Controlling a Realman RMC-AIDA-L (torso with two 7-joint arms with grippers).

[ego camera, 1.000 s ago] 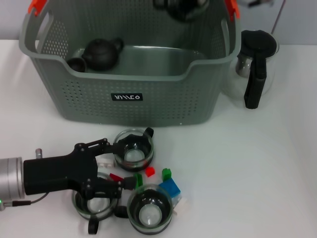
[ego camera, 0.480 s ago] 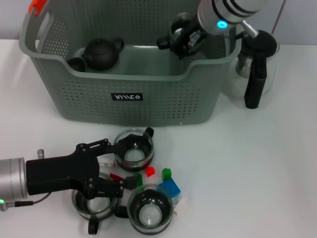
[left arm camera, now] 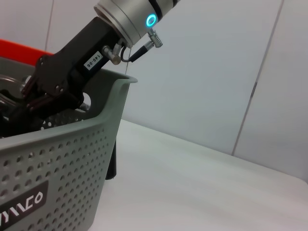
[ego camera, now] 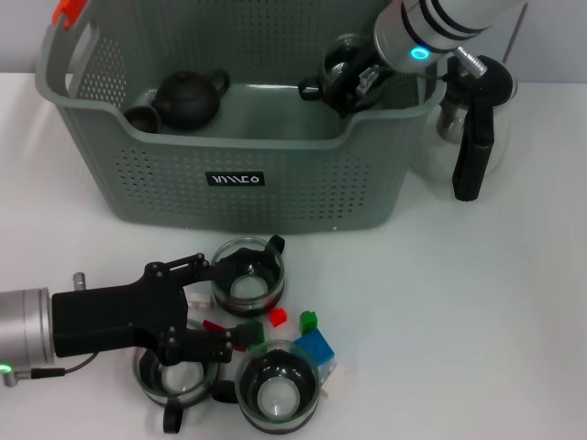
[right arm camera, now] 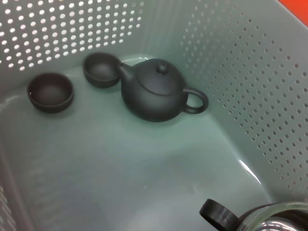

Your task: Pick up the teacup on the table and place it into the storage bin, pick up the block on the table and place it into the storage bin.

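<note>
Nearest the robot, at about 6 o'clock on the white table (ego camera: pixel 477 321), stand three glass teacups: one at the front (ego camera: pixel 278 386), one under the left arm (ego camera: pixel 174 376), and one just behind them (ego camera: pixel 248 276). Each looks to hold nothing; clear glass rims, black handles. Among them lie small blocks: a blue one (ego camera: pixel 316 348), a green one (ego camera: pixel 309 321), a red one (ego camera: pixel 277 317).

The left gripper (ego camera: pixel 213 307) lies low across this cluster, its fingers spread wide around the red and green bits beside the rear cup, closed on nothing.

Farther off, at 12 o'clock, sits the grey perforated storage bin (ego camera: pixel 248 179). Inside, at its left end, rest a black teapot (right arm camera: pixel 154 91) and two small dark cups (right arm camera: pixel 50 91) (right arm camera: pixel 102 70).

The right gripper (ego camera: pixel 353 78) reaches over the bin's right rim, its fingers clamped on a glass teacup (ego camera: pixel 344 62) held inside the bin, above its floor; the wrist view shows the cup's black handle and glass rim.

At 1 o'clock, just beside the bin, stands a glass jug (ego camera: pixel 472 119) with a black handle.
</note>
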